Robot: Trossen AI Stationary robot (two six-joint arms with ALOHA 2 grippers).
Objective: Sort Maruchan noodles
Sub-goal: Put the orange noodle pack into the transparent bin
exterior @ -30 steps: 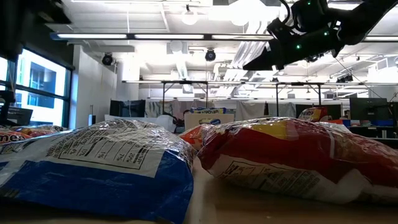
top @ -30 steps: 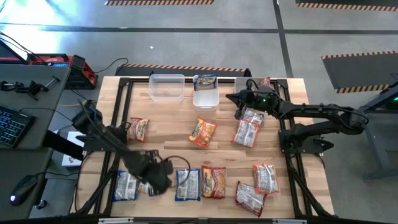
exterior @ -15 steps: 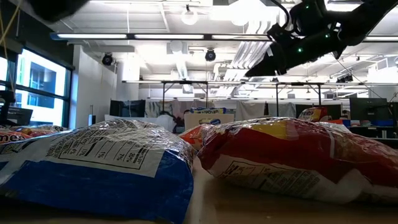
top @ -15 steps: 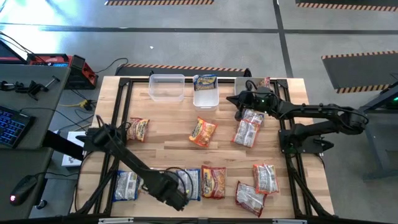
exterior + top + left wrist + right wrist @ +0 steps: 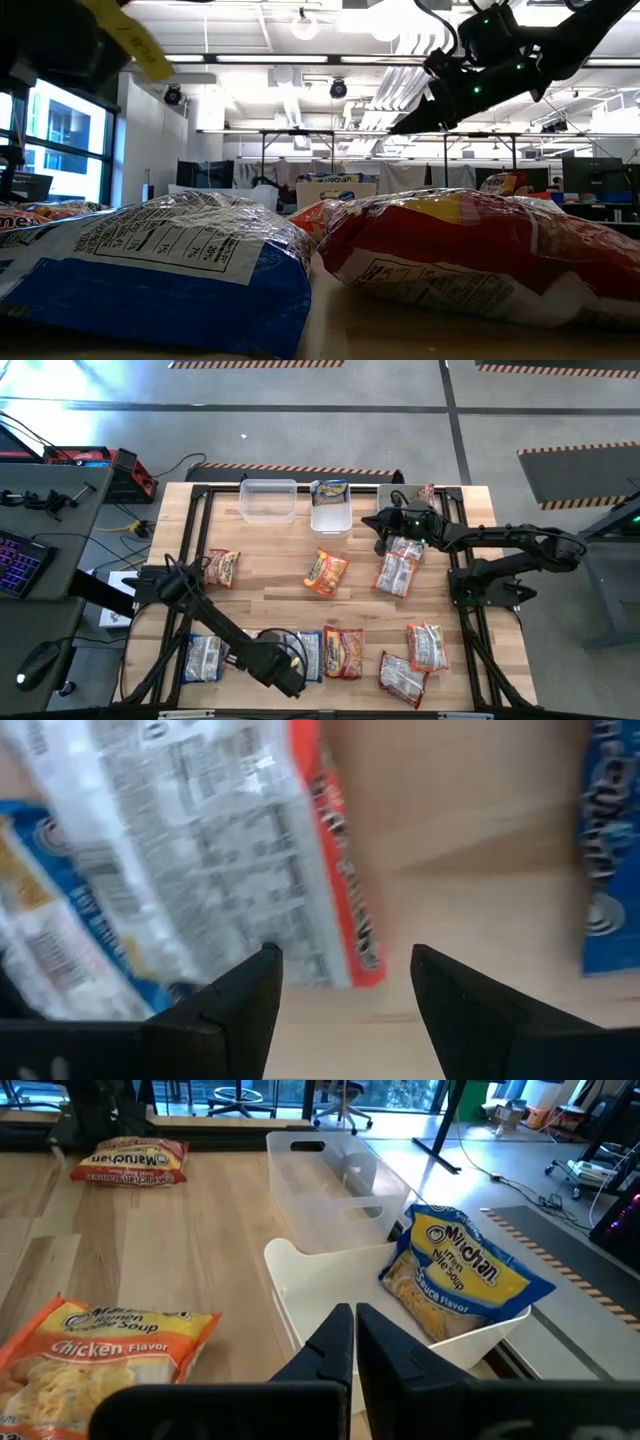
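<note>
Overhead, your left gripper (image 5: 285,676) hangs at the near edge over the front row of packets (image 5: 343,653), jaws apart and holding nothing. Your right gripper (image 5: 381,520) sits beside the white bin (image 5: 331,520), which holds a blue packet (image 5: 330,491). At surface level, you see a blue packet (image 5: 150,265) and a red one (image 5: 480,255) lying close up. Through the left wrist, the spread jaws hover above an orange-edged packet (image 5: 240,850). Through the right wrist, the jaws are closed and empty.

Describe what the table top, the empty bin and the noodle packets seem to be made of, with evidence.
Table top: looks like pale wood, with visible plank seams and grain.
Empty bin: probably clear plastic, since the table shows through it.
Noodle packets: likely glossy printed plastic film, crinkled and shiny.
</note>
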